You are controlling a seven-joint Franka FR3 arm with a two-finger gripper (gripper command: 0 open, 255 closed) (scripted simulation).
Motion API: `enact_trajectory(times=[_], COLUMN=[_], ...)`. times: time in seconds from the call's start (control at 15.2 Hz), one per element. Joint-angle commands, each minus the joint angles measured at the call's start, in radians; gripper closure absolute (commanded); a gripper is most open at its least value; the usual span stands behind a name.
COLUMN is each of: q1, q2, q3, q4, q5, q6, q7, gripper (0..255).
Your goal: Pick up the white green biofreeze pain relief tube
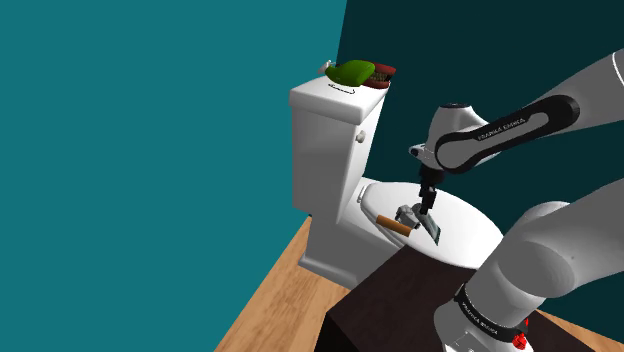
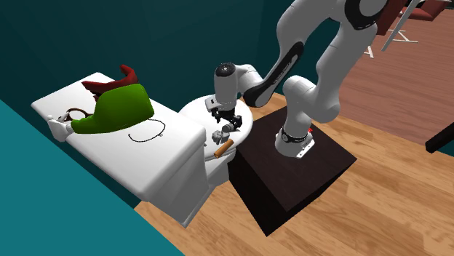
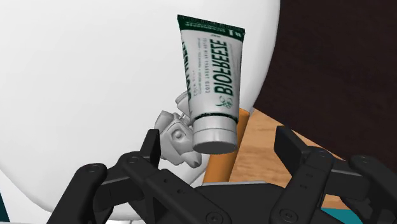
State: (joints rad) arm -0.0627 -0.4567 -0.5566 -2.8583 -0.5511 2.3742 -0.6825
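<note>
1. The end effector (image 3: 218,145) hangs wide open and empty over the tube (image 3: 210,83), which leans over the toilet lid (image 1: 470,238), cap end raised.
2. An off-centre pinch could skid the tube off the curved lid.
3. A grey trinket (image 3: 175,137) and a brown stick (image 1: 393,225) crowd its cap end, so a finger might snag either.

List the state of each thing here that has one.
Tube: leaning over the toilet lid, cap end raised, cap on, not held.
Gripper: open, fingers apart over the tube's cap end, not touching it.
Toilet lid: down, shut.
Brown stick: lying flat on the lid, beside the tube.
Green thing: resting on top of the tank.
</note>
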Motion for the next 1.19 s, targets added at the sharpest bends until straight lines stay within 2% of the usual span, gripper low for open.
enact_trajectory(times=[0.0,0.2,0.33,0.4,0.99,1.12], q1=[0.000,0.005,0.005,0.003,0.005,0.002], q2=[0.034,0.103,0.103,0.101,0.103,0.064], q3=[-0.012,-0.030,-0.030,-0.031,-0.030,-0.021], q4=[-0.010,-0.020,-0.020,-0.020,-0.020,-0.015], q5=[-0.010,-0.019,-0.019,-0.021,-0.019,-0.015], q6=[0.045,0.123,0.123,0.122,0.123,0.079], q7=[0.002,0.010,0.010,0.008,0.010,0.006], gripper=[0,0,0,255,255,255])
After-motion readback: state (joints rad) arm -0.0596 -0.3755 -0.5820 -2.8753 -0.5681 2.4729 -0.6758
